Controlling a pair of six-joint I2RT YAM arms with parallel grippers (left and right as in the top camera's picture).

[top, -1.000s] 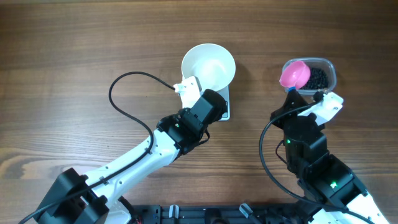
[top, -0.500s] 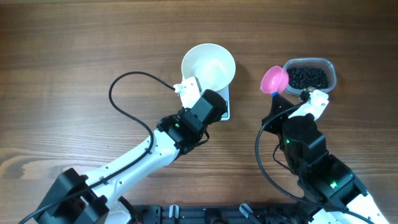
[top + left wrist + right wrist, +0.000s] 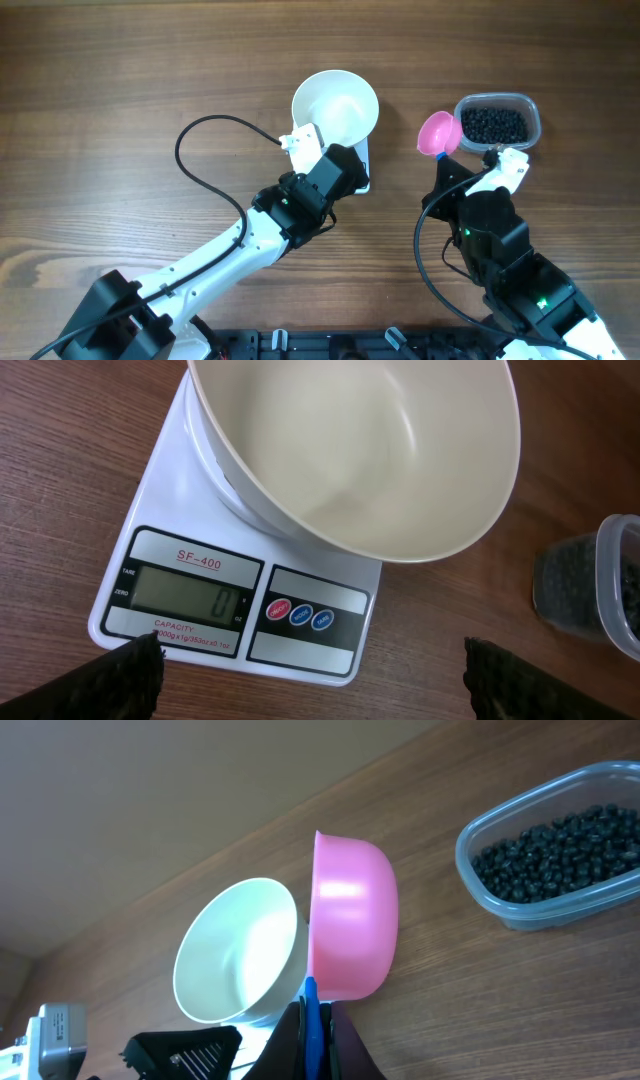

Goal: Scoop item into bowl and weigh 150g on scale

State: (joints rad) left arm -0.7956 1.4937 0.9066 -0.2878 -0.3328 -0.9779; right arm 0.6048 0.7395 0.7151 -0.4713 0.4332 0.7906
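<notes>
The white bowl (image 3: 335, 105) stands empty on the scale (image 3: 363, 178), whose display (image 3: 185, 595) reads zero. My left gripper (image 3: 347, 168) hovers over the scale's front edge. It is open, with its dark fingertips (image 3: 130, 675) wide apart and nothing between them. My right gripper (image 3: 452, 165) is shut on the blue handle (image 3: 311, 1015) of the pink scoop (image 3: 439, 132), held between the bowl and the tub. From above the scoop's cup looks empty. The item, small black pellets (image 3: 495, 124), fills the clear tub (image 3: 560, 860).
The tub (image 3: 600, 585) stands on the wooden table to the right of the scale. A black cable (image 3: 205, 170) loops left of the left arm. The right arm's body (image 3: 495, 250) fills the lower right.
The pink scoop has swung left, from over the tub to the gap between tub and bowl. The left arm has stayed by the scale, its jaws spreading.
</notes>
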